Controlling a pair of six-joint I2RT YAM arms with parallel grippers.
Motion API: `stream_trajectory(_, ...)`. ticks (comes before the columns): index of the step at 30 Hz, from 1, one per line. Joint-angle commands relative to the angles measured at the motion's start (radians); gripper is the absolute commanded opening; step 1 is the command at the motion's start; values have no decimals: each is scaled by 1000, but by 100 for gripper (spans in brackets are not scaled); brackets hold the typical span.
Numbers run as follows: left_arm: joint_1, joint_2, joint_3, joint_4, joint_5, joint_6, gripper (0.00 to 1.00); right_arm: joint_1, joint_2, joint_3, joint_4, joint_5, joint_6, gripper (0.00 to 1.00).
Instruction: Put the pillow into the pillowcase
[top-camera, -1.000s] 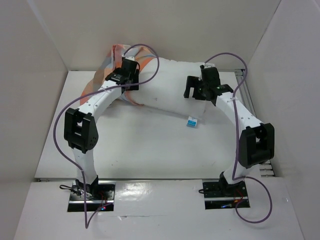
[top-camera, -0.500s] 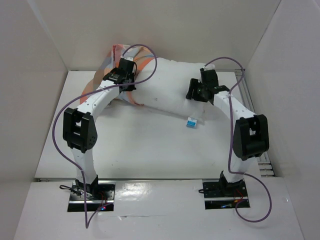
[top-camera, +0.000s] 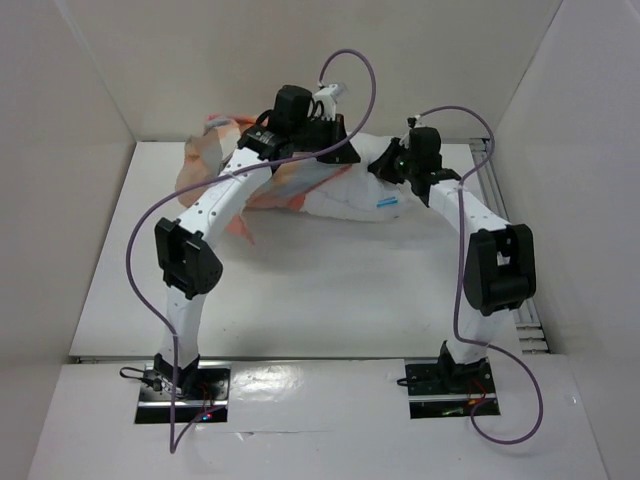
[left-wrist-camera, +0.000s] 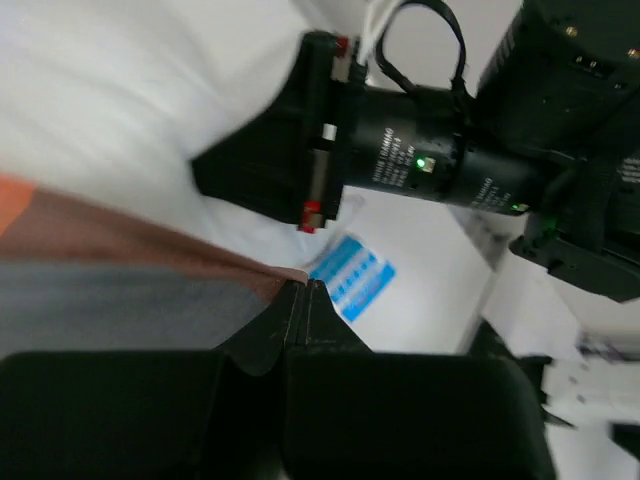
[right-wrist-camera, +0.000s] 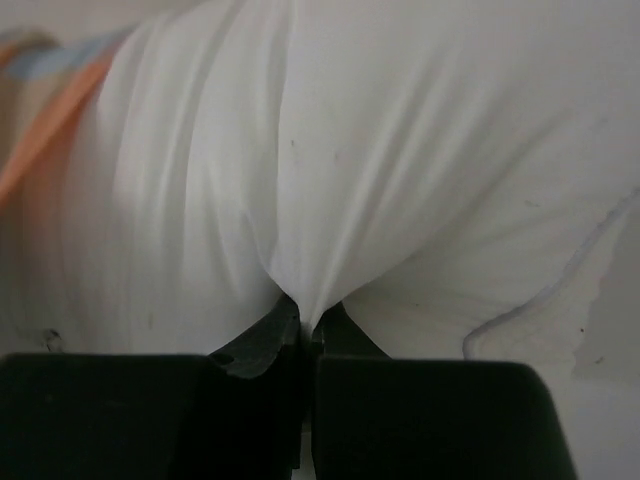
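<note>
The left hand (left-wrist-camera: 297, 290) is shut tight on the pillowcase (left-wrist-camera: 120, 275) edge, upper centre in the top view. Just to its right, the right hand (right-wrist-camera: 305, 318) pinches a fold of the pillow (right-wrist-camera: 400, 150). The pillowcase bunches toward the upper left. The arms hide much of both.

Far end of table (top-camera: 300, 290) — pillowcase (top-camera: 205, 152) left, overlapping pillow (top-camera: 345, 205) right.
</note>
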Motion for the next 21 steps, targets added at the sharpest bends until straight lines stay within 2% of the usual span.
stream_trajectory(1, -33, 32, 14, 191, 390, -175, 0, 55, -144, -18, 181, -111, 109, 0)
stream_trajectory(4, 5, -15, -64, 191, 361, -162, 0, 55, -279, -156, 181, -49, 120, 0)
stream_trajectory(6, 29, -35, -64, 166, 352, -153, 0, 55, -357, -243, 181, -62, 120, 0)
stream_trajectory(10, 49, -61, -15, 90, 336, -101, 0, 78, -504, -314, 101, -41, 98, 0)
stream_trajectory(14, 94, -84, 20, 90, 307, -102, 0, 110, -636, -339, -30, 37, 45, 0)
stream_trajectory(18, 112, -32, 129, 115, 388, -161, 0, 110, -751, -387, -83, 93, 57, 0)
stream_trajectory(21, 100, -23, 143, 164, 439, -199, 0, 121, -782, -424, -72, 93, 81, 0)
